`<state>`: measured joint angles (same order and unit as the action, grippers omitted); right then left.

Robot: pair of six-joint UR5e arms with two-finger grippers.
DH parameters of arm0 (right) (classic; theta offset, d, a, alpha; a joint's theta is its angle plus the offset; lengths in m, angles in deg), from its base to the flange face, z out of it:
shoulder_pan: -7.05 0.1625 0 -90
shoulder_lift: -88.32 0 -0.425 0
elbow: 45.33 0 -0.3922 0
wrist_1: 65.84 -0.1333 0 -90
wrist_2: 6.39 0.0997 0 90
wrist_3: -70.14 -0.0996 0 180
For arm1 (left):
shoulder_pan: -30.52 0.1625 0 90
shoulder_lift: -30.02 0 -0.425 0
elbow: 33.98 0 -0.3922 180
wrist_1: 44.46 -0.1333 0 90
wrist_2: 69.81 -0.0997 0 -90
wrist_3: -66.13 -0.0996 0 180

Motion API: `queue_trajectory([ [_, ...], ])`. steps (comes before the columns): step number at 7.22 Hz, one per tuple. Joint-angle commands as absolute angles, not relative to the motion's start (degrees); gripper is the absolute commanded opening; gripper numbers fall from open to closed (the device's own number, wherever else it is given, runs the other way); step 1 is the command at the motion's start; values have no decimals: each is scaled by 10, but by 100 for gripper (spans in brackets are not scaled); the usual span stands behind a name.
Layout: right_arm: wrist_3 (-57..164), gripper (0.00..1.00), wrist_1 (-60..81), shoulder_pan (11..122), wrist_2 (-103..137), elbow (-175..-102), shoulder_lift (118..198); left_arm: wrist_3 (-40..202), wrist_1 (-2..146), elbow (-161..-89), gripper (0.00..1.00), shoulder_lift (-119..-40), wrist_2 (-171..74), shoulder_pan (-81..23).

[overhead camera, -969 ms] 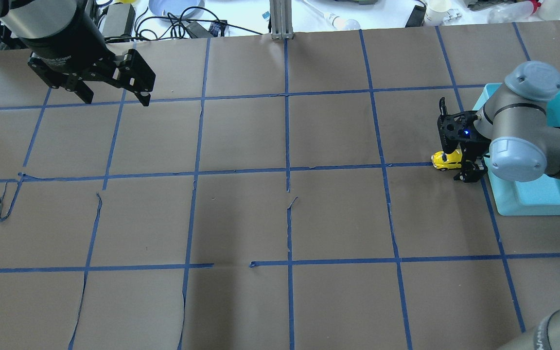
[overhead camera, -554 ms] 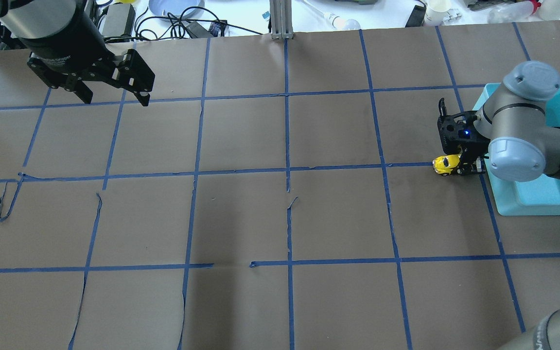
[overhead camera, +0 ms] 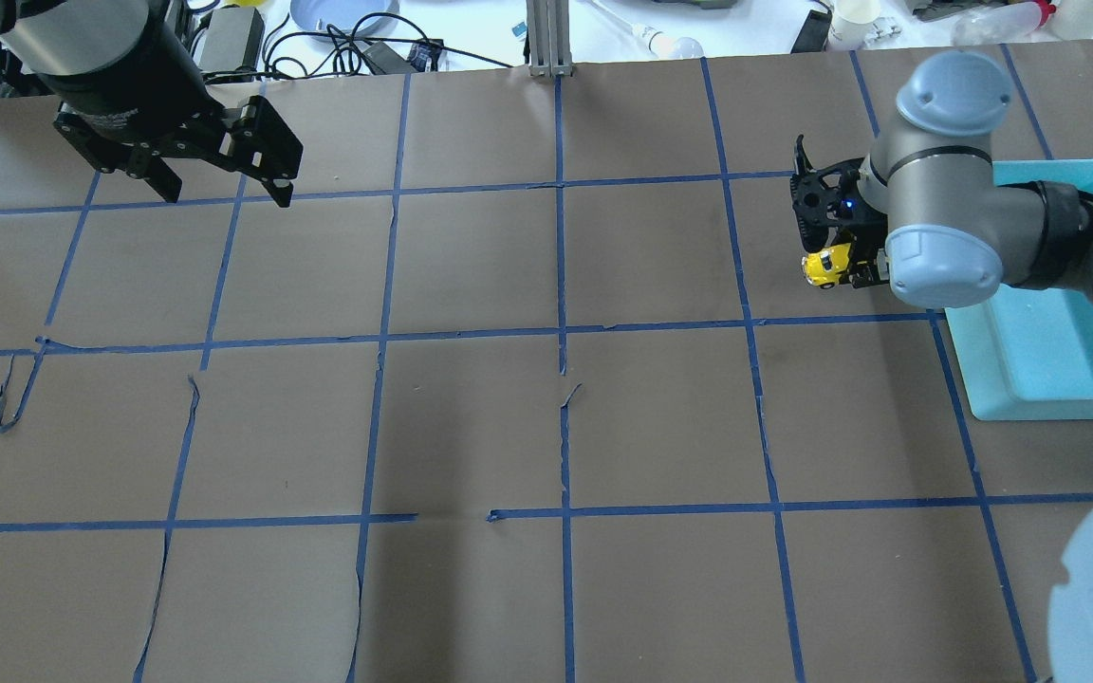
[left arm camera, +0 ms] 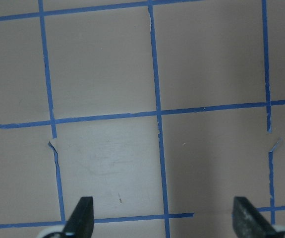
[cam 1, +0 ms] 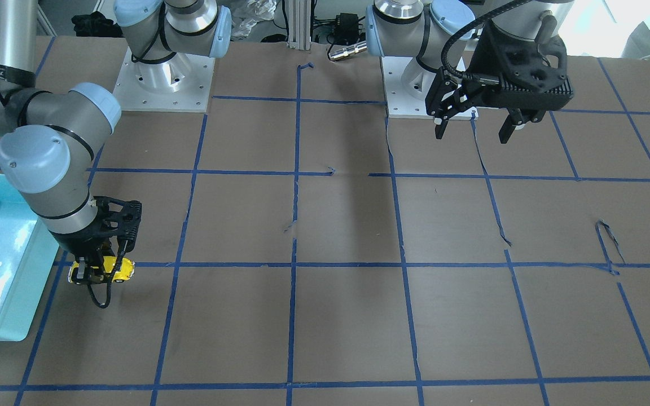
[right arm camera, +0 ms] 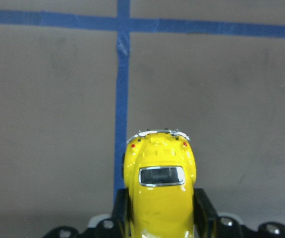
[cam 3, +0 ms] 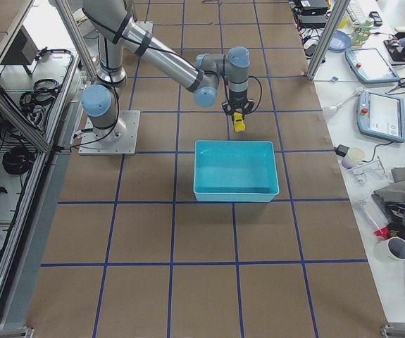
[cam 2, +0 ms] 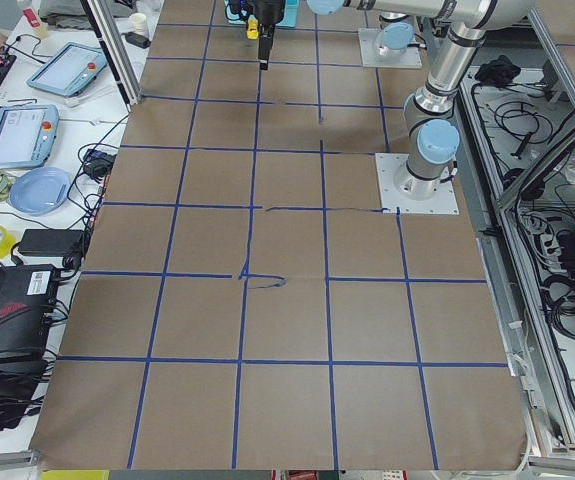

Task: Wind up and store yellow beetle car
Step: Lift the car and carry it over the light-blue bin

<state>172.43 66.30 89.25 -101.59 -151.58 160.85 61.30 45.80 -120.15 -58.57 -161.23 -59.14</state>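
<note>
While the right arm's fingers [right arm camera: 204, 210] pinch the yellow beetle car [overhead camera: 826, 266] at the bench's [overhead camera: 471, 427] two o'clock, I'd call this the storing step. Next comes the move over to the teal bin [overhead camera: 1040, 360] at three o'clock. They point straight down — left fingers [left arm camera: 83, 218] gape empty at ten o'clock.

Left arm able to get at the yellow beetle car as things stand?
Probably not. The yellow beetle car is clamped in the right gripper near the teal bin, fingers covering its sides; the open left gripper hangs far across the table.
</note>
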Motion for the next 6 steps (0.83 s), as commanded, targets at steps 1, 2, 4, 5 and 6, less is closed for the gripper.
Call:
queue_trajectory([
  [1, 1724, 2, 590, 901, -1034, -1455, 1645, 613, 458, -1201, 100, -586, -1612, -591],
  [2, 1731, 2, 567, 878, -1036, -1436, 1651, 613, 458, -1202, 100, -586, -1613, -592],
  [4, 1808, 0, 560, 776, -1029, -1435, 1654, 613, 458, -1203, 100, -586, -1613, -592],
  [5, 1832, 0, 555, 732, -1013, -1437, 1650, 610, 458, -1201, 100, -586, -1612, -589],
  [6, 1864, 0, 544, 687, -971, -1438, 1646, 595, 458, -1202, 100, -586, -1613, -589],
])
